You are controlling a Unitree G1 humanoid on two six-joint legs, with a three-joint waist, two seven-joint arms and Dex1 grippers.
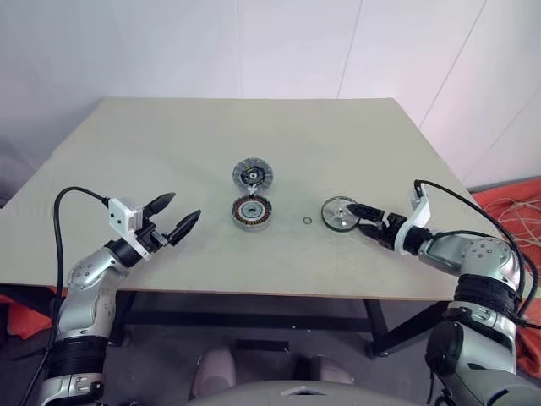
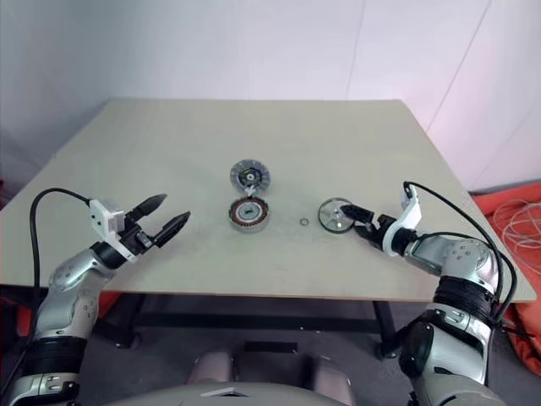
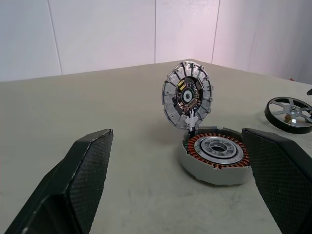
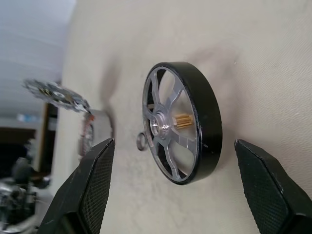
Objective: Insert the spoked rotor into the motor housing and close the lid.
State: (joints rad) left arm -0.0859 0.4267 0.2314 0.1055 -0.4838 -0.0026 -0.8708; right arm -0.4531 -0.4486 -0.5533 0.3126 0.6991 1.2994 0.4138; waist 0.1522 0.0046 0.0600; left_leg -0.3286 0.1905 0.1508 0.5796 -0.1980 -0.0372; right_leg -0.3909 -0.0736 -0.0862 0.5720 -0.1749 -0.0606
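- You have 1 table [image 1: 169, 144], the largest thing here; its far half is bare, and bare top runs wide to the left and right of the parts clustered near the middle.
- You have 2 grippers. The left gripper [image 1: 176, 216] hovers over the near left part of the table, well apart from every part, its fingers spread wide and holding nothing.
- The right gripper [image 1: 365, 217] sits low at the near right, just beside the spoked rotor's right edge; its fingers stand wide apart on either side of the wheel without gripping it.
- You have 1 motor housing [image 1: 251, 212], lying flat at the table's middle with its copper windings facing up.
- You have 1 lid [image 1: 252, 175], just beyond the housing on the far side; in the left wrist view it stands tilted up, joined to the housing's far rim.
- You have 1 spoked rotor [image 1: 339, 213], lying flat to the right of the housing, apart from it.
- You have 1 tiny ring [image 1: 307, 222], lying on the table between the housing and the rotor, touching neither.
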